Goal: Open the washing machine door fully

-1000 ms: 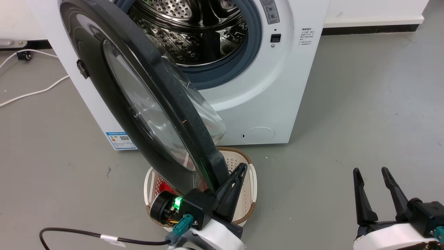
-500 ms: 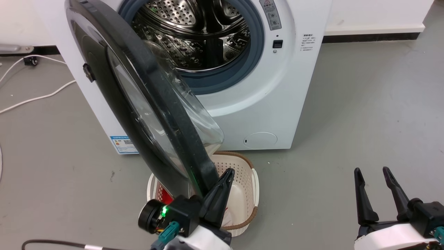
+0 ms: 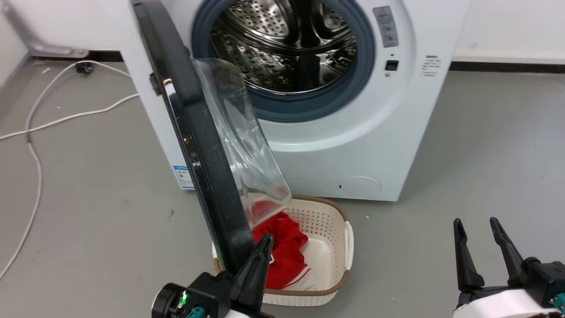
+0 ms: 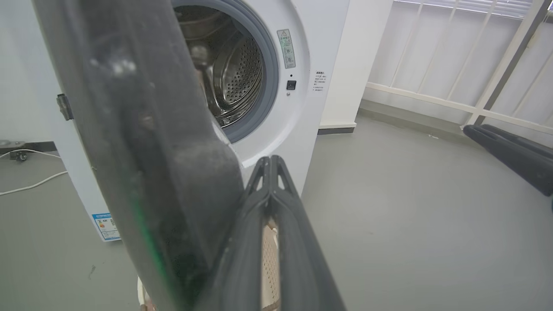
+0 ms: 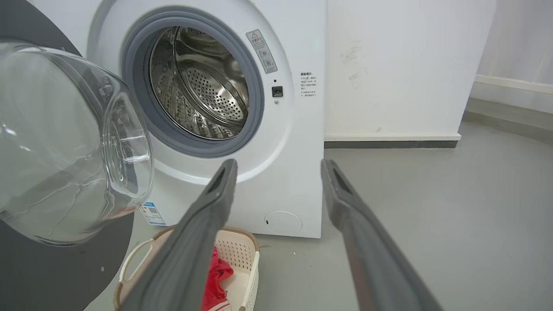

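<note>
The washing machine (image 3: pixel 353 145) stands at the top of the head view with its steel drum (image 3: pixel 291 39) exposed. The washing machine door (image 3: pixel 198 154) stands out from the front, seen nearly edge-on, its clear glass bowl (image 3: pixel 242 145) bulging to the right. My left gripper (image 3: pixel 266 240) is shut, and its closed fingers lie against the inner side of the door's lower rim. In the left wrist view the dark door rim (image 4: pixel 142 151) sits just left of the shut gripper (image 4: pixel 270 160). My right gripper (image 3: pixel 475 223) is open at the lower right, well away from the machine, holding nothing (image 5: pixel 278 164).
A cream laundry basket (image 3: pixel 348 247) with a red cloth (image 3: pixel 282 247) sits on the floor under the door's lower edge. White cables (image 3: pixel 66 117) trail over the grey floor left of the machine. A wall and railing stand to the right (image 4: pixel 432 86).
The head camera has shifted. The door has swung further out, from slanting across the opening to nearly edge-on, with my left gripper staying at its lower rim. The red cloth now shows.
</note>
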